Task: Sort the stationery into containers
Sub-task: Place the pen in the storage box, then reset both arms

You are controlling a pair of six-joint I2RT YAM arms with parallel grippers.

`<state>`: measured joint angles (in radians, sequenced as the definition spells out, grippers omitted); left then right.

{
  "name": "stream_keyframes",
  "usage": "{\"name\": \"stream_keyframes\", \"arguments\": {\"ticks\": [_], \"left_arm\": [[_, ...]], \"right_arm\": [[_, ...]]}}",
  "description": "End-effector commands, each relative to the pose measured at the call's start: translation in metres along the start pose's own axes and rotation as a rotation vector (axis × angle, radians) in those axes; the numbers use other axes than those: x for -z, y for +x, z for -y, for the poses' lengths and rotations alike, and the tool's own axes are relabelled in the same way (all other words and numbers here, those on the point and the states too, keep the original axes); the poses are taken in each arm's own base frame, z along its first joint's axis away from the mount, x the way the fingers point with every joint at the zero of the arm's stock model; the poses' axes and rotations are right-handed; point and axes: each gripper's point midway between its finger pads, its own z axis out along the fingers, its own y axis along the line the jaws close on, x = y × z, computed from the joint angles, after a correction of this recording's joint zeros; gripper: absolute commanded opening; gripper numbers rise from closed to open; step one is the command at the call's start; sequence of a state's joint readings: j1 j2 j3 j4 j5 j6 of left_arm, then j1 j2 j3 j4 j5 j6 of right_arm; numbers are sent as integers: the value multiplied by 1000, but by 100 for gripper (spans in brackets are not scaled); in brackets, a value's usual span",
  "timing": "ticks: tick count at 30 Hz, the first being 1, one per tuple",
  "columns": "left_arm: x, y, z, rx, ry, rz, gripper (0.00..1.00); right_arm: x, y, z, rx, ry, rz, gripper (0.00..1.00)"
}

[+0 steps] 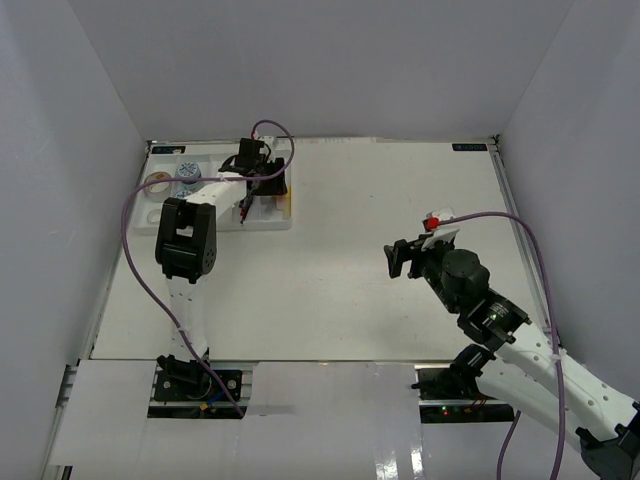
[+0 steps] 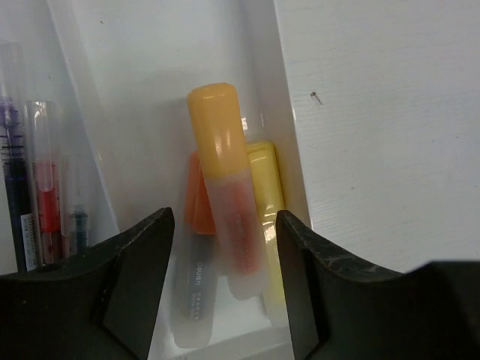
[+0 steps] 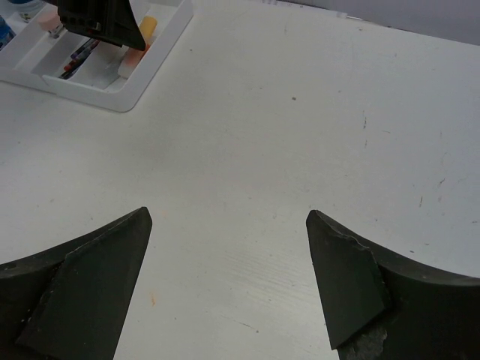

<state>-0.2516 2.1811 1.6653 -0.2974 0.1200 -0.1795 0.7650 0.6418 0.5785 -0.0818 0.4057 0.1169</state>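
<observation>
My left gripper (image 2: 225, 225) hangs open over the right end compartment of the white tray (image 2: 259, 45). Between its fingers lies an orange-capped marker (image 2: 225, 172), blurred, with a gap on each side. It rests on a second orange marker (image 2: 196, 247) and beside a yellow one (image 2: 266, 187). Dark and red pens (image 2: 34, 195) lie in the compartment to the left. From above, the left gripper (image 1: 262, 172) stands over the tray (image 1: 272, 222) at the back, just left of centre. My right gripper (image 3: 229, 225) is open over bare table, holding nothing, at mid right (image 1: 400, 258).
Blue-white tubs (image 1: 188, 172) and a tape roll (image 1: 157, 182) sit in the tray's left part. White walls close in the table on three sides. A purple cable (image 1: 270, 130) loops above the left wrist. A small red and white piece (image 1: 433, 221) shows behind my right wrist.
</observation>
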Motion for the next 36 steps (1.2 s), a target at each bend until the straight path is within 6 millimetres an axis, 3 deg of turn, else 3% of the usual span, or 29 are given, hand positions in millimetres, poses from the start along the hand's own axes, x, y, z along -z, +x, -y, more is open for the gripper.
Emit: {"name": "stream_keyframes", "arguments": {"ticks": [1, 4, 5, 7, 8, 11, 12, 14, 15, 16, 18, 19, 21, 22, 27, 29, 36], "left_arm": [[36, -56, 12, -2, 13, 128, 69], [54, -64, 17, -1, 25, 154, 74], [74, -77, 22, -5, 34, 192, 75], [95, -80, 25, -6, 38, 216, 77], [127, -97, 32, -6, 51, 278, 80], [172, -97, 37, 11, 55, 333, 84], [206, -97, 41, 8, 63, 384, 87], [240, -94, 39, 16, 46, 441, 94], [283, -100, 42, 15, 47, 527, 97], [286, -80, 32, 31, 6, 518, 98], [315, -69, 26, 45, -26, 574, 98], [341, -56, 20, 56, -54, 629, 98], [365, -42, 14, 74, -77, 677, 98], [388, -30, 8, 88, -94, 735, 98], [423, 16, -5, 116, -136, 785, 98], [424, 39, -17, 136, -189, 751, 98], [417, 73, -33, 227, -215, 799, 98]], "right_arm": [[6, -9, 6, -14, 20, 39, 90], [8, -14, 8, -13, 29, 50, 90], [9, -17, 8, -13, 30, 55, 90], [11, -21, 13, -6, 51, 61, 90], [13, -20, 15, -1, 61, 56, 90], [19, -30, 23, 11, 91, 79, 90], [22, -33, 27, 7, 108, 91, 90], [28, -39, 31, -1, 125, 113, 90], [30, -40, 32, 1, 126, 120, 90], [31, -42, 34, 6, 132, 124, 90], [35, -45, 38, 23, 150, 135, 90], [35, -45, 39, 33, 153, 135, 90], [37, -46, 43, 52, 167, 138, 90], [37, -44, 43, 54, 167, 137, 90], [43, -43, 43, 32, 155, 167, 90], [45, -41, 47, 24, 171, 173, 90], [56, -49, 56, 5, 200, 235, 90]]}}
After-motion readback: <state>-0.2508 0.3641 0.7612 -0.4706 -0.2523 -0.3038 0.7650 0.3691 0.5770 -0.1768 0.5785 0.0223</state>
